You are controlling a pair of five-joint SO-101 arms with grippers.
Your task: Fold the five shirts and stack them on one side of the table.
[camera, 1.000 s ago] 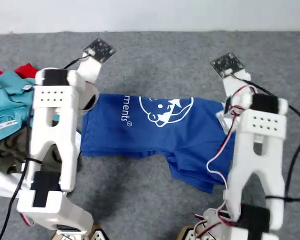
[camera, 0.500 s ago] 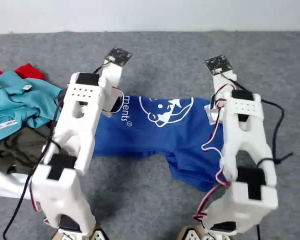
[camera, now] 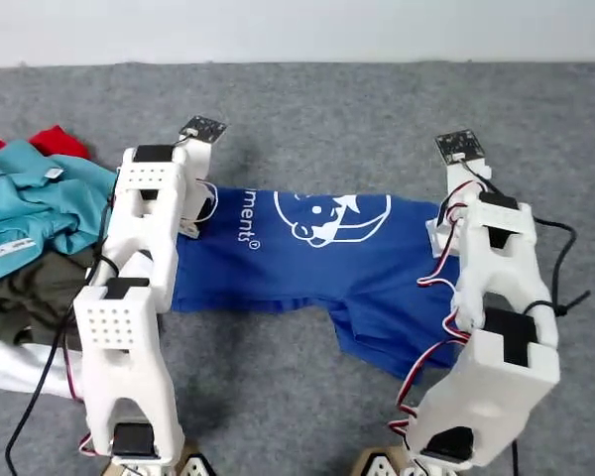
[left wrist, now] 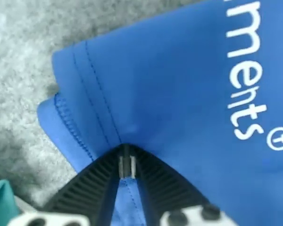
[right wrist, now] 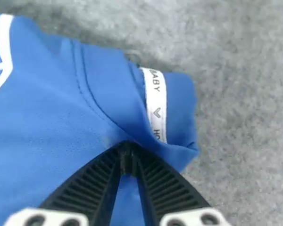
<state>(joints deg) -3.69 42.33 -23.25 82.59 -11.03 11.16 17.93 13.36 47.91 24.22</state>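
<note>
While the blue shirt (camera: 307,263) lies sideways on the counter (camera: 327,119), the left hand (left wrist: 127,165) pinches its hem, the right hand (right wrist: 128,160) maybe its neck.

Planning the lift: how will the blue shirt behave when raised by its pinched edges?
Probably floppy: the blue shirt lies mostly flat and limp, so its middle should sag between the left gripper and right gripper. Likely light: thin fabric pinches flat in both. The fuzzy grey table may drag on it.

The left arm (camera: 149,228) and right arm (camera: 496,268) hide both ends of the blue shirt (camera: 307,273); the shirt pile (camera: 30,213) is cropped
</note>
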